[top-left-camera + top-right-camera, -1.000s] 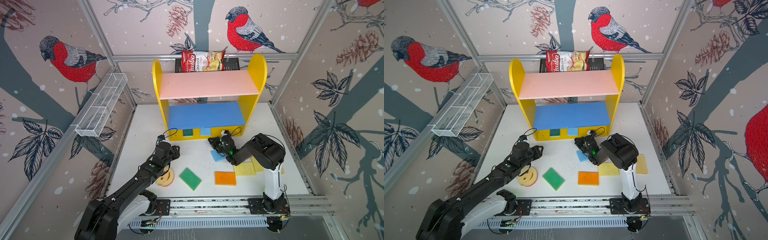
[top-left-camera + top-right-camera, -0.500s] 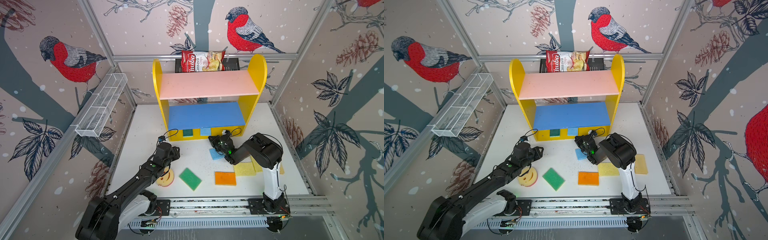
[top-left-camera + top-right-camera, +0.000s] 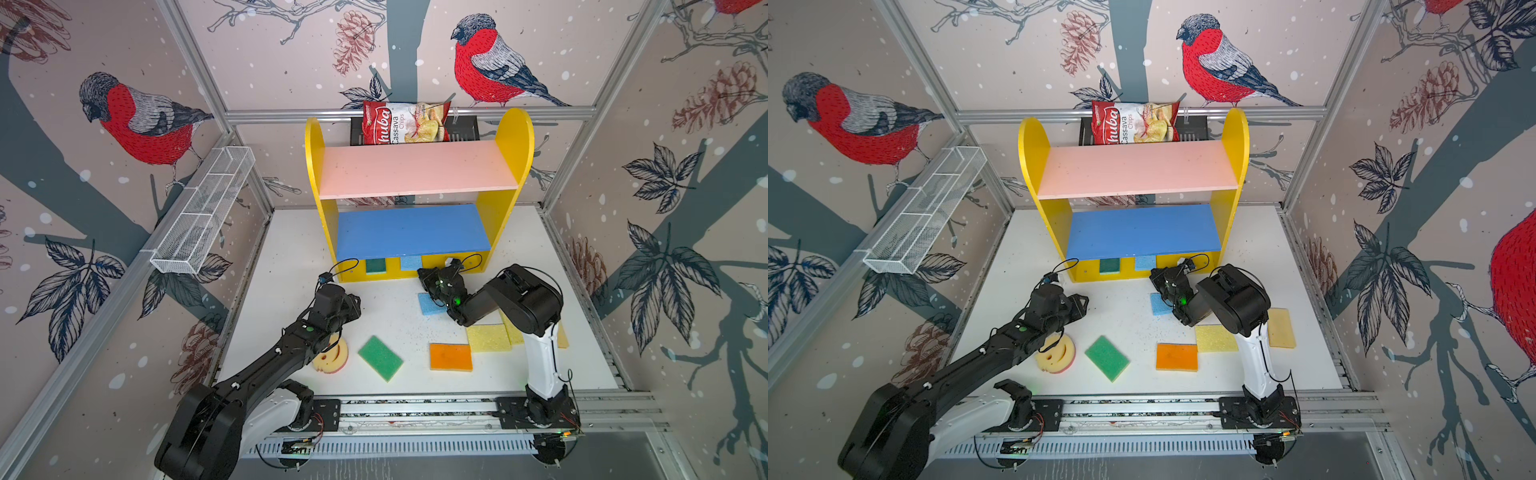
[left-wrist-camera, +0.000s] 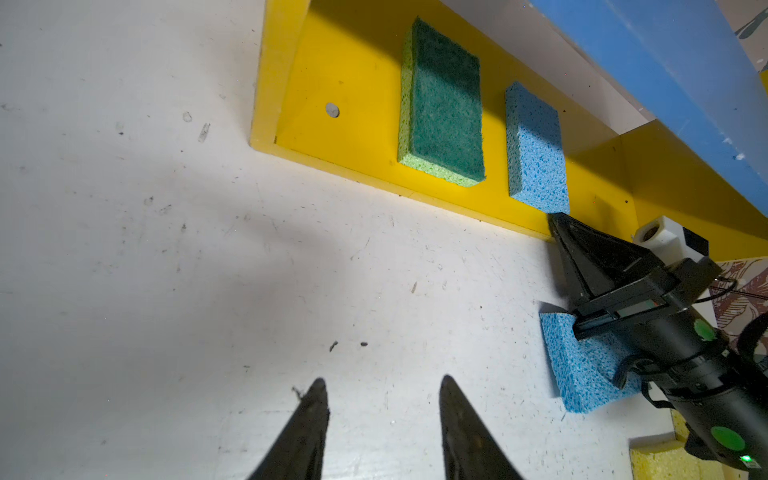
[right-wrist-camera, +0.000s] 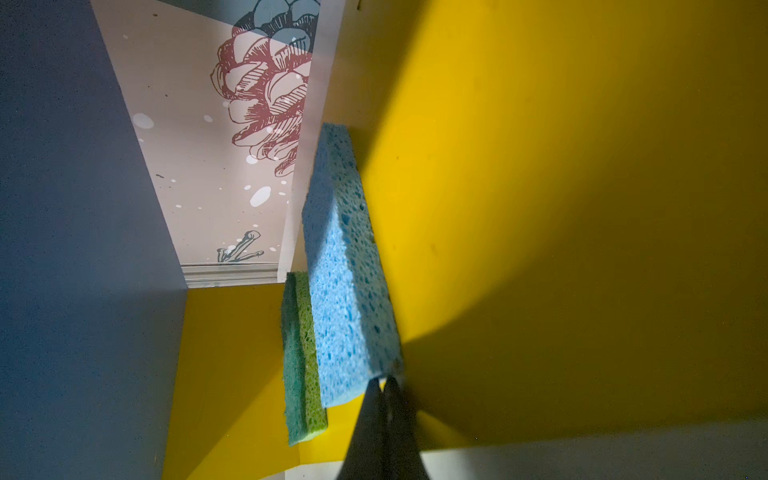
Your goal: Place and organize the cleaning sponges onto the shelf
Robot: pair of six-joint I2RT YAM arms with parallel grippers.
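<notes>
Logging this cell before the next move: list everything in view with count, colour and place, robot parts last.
shelf: 1, yellow sides and base, pink top, blue middle board; back of table.
dark green sponge: 1, dark green; shelf base.
blue sponges: 2, light blue; one on shelf base beside it, another on table.
smiley sponge: 1, yellow-pink, round; table, left.
green sponge: 1, green; table front.
orange sponge: 1, orange; table front.
yellow sponges: 2, yellow; table, one beside orange, another just right of it.
tan sponge: 1, tan; table, right.
chips bag: 1, red-white; in black basket behind shelf.
wire basket: 1, white; left wall.
left arm: 1, black; jaws open over bare table.
right arm: 1, black-white; jaws shut, tip at shelf base.
</notes>
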